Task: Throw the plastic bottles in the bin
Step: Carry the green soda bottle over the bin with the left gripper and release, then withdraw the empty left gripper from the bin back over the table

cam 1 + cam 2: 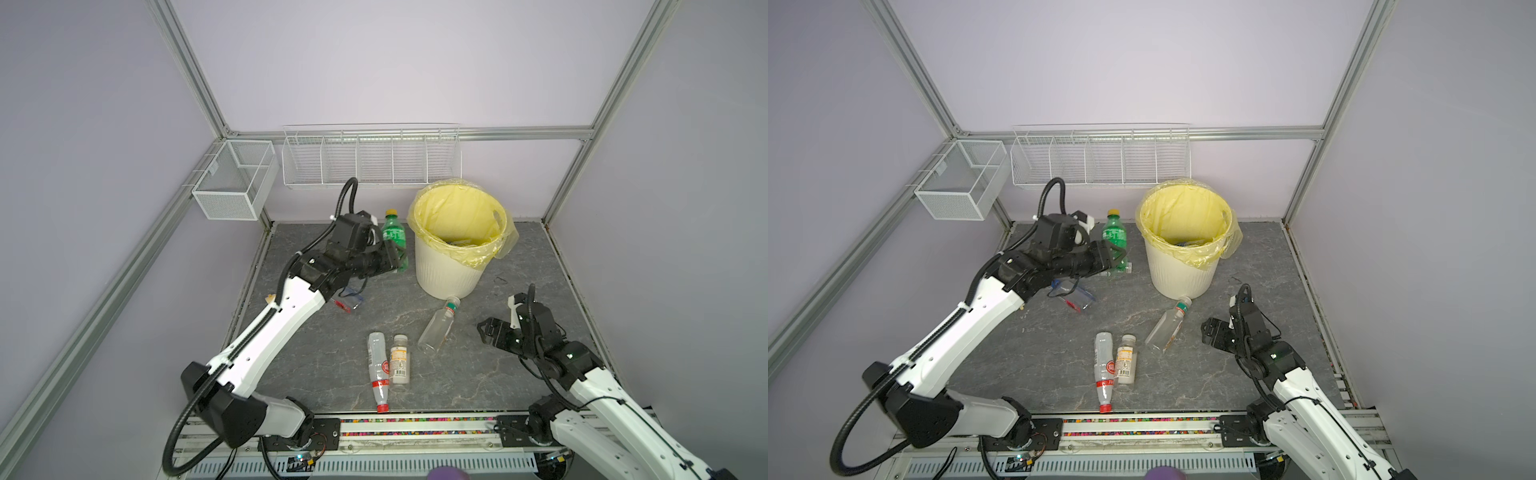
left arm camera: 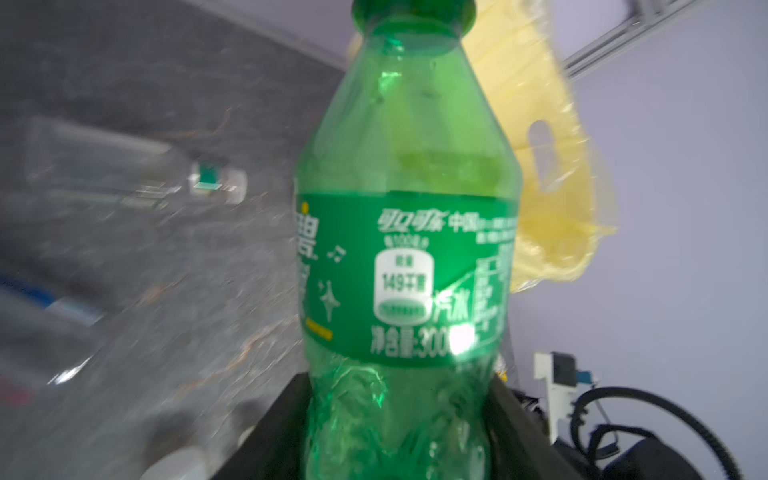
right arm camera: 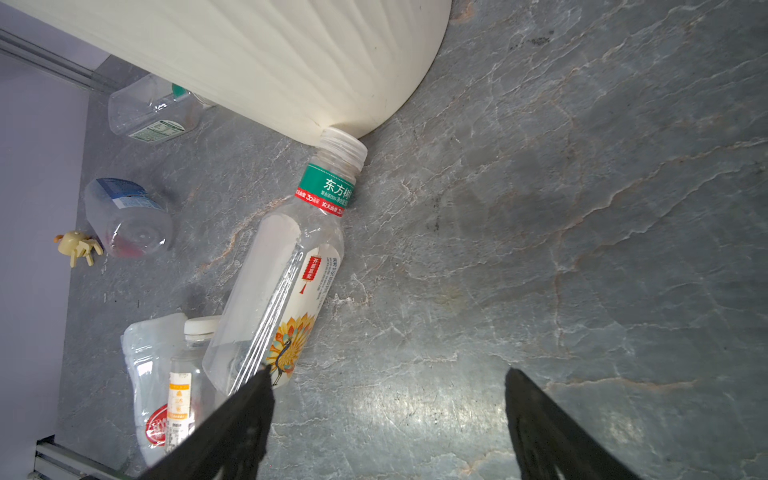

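Observation:
My left gripper point(image 1: 394, 261) point(image 1: 1115, 259) point(image 2: 401, 415) is shut on the lower body of an upright green bottle point(image 1: 390, 233) point(image 1: 1113, 233) point(image 2: 407, 249), just left of the bin point(image 1: 449, 272) point(image 1: 1183, 276) point(image 3: 270, 54). A clear bottle with a green neck band point(image 1: 436, 328) point(image 1: 1165, 330) point(image 3: 286, 274) lies with its cap against the bin's base. Two bottles lie side by side at the front middle: one red-labelled point(image 1: 378, 368) point(image 1: 1104, 370), one orange-labelled point(image 1: 400, 359) point(image 1: 1126, 359). A blue-labelled bottle point(image 1: 351, 301) point(image 1: 1073, 295) point(image 3: 124, 216) lies under my left arm. My right gripper point(image 1: 484, 332) point(image 1: 1206, 332) point(image 3: 387, 370) hangs open over bare floor, right of the clear bottle.
Another clear bottle point(image 3: 151, 110) point(image 1: 1121, 268) lies on the floor to the left of the bin. A small yellow toy figure point(image 3: 77, 245) sits near the left wall. White wire baskets point(image 1: 235, 183) point(image 1: 370, 160) hang on the back frame. The bin holds several discarded items.

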Tool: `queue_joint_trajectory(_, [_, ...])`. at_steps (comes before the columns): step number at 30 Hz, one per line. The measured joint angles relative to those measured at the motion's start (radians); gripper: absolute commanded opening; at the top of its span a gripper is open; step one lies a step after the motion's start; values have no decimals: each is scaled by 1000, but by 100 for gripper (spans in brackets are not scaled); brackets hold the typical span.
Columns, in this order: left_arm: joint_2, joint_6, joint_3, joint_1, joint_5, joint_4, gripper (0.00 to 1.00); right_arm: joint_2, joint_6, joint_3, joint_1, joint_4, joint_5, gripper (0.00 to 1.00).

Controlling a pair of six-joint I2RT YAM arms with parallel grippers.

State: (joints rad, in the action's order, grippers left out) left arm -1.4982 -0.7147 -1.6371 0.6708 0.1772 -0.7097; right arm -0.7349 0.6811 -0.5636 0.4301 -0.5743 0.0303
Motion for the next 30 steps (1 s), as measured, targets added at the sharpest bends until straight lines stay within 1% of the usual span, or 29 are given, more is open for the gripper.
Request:
queue_joint_trajectory(1, [-59, 2, -79, 15, 6, 3, 46, 1, 0, 0, 0, 0, 0, 88])
queue_joint_trajectory(2, [-143, 1, -198, 34, 14, 2, 51, 1, 0, 0, 0, 0, 0, 88])
queue_joint_trajectory(6, [-460, -3, -668, 78, 50, -45, 81, 2, 0, 0, 0, -4, 0, 88])
queue_joint_trajectory(8, [-586, -4, -867, 87, 55, -97, 91, 10, 0, 0, 0, -9, 0, 88])
queue_joint_trajectory(10, [-659, -5, -992, 85, 56, -145, 99, 23, 0, 0, 0, -16, 0, 88])
queue_joint_trajectory(12, [-669, -8, -1023, 75, 56, -187, 100, 39, 0, 0, 0, -24, 0, 88])
queue_joint_trajectory(14, [-638, -9, -1000, 66, 50, -201, 100, 50, 0, 0, 0, -35, 0, 88])
queue_joint_trajectory(18, [-465, -3, -797, 46, 21, -195, 100, 62, 0, 0, 0, -46, 0, 88])
queue_joint_trajectory(22, [-286, 13, -641, 40, -8, -171, 100, 63, 3, -1, 0, -52, 0, 88])
queue_joint_trajectory(24, [-172, 18, -518, 36, -16, -119, 100, 63, 16, -6, 0, -61, 0, 88])
queue_joint_trajectory(27, [6, 8, -282, 10, -3, -13, 100, 63, 55, -29, 0, -87, 0, 88])
queue_joint_trajectory(30, [116, -8, -122, -39, 5, 31, 100, 66, 102, -50, 4, -106, 8, 88])
